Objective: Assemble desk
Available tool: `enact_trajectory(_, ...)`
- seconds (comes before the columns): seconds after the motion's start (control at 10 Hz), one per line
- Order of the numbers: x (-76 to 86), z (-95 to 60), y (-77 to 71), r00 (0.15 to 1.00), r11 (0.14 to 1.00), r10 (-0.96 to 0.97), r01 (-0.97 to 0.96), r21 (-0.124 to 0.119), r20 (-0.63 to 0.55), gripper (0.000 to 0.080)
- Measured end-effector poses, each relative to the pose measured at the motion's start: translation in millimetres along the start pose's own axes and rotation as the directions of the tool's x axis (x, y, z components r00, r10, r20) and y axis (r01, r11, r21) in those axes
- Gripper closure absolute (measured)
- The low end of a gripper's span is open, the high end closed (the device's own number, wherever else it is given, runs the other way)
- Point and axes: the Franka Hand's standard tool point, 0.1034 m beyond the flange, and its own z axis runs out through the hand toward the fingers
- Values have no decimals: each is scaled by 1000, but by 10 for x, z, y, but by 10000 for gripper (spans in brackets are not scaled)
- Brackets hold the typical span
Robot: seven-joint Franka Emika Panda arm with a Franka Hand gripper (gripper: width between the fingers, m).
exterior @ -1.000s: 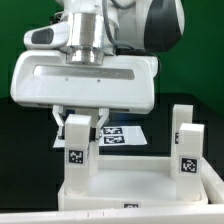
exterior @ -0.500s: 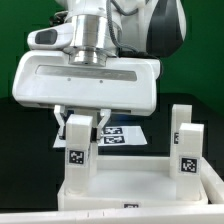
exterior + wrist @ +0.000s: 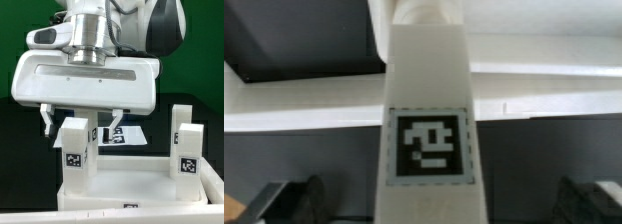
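Above the desk top [image 3: 130,180], the gripper [image 3: 80,124] hangs at a tilt, spread wide around an upright leg [image 3: 75,150].

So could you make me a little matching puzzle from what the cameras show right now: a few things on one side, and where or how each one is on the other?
Things:
1. end effector
2. leg under the arm
3. leg on the exterior view's right
4. marker board

Descriptions:
A. lies flat on the table behind the desk parts
B. open, one finger on each side of a leg, not gripping it
C. stands upright, away from the arm
D. stands upright between the two fingers

Pairs: 1-B, 2-D, 3-C, 4-A
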Motion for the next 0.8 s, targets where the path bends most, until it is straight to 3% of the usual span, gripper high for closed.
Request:
enact_trajectory(0.1,111,-81,-23,999,999,17,-18,32,43,152)
enact_trajectory(0.2,212,-113,-12,999,999,23,-24,37,34,152)
enact_trajectory(0.3,220,-102,-7,998,998,31,-33,46,60,151)
enact_trajectory(0.4,178,-74,-78,986,995,46,-58,76,159,151)
enact_trajectory(0.6,149,-30,-117,956,991,50,-84,105,290,151)
enact_trajectory(0.8,167,3,-120,903,991,9,-67,119,429,151)
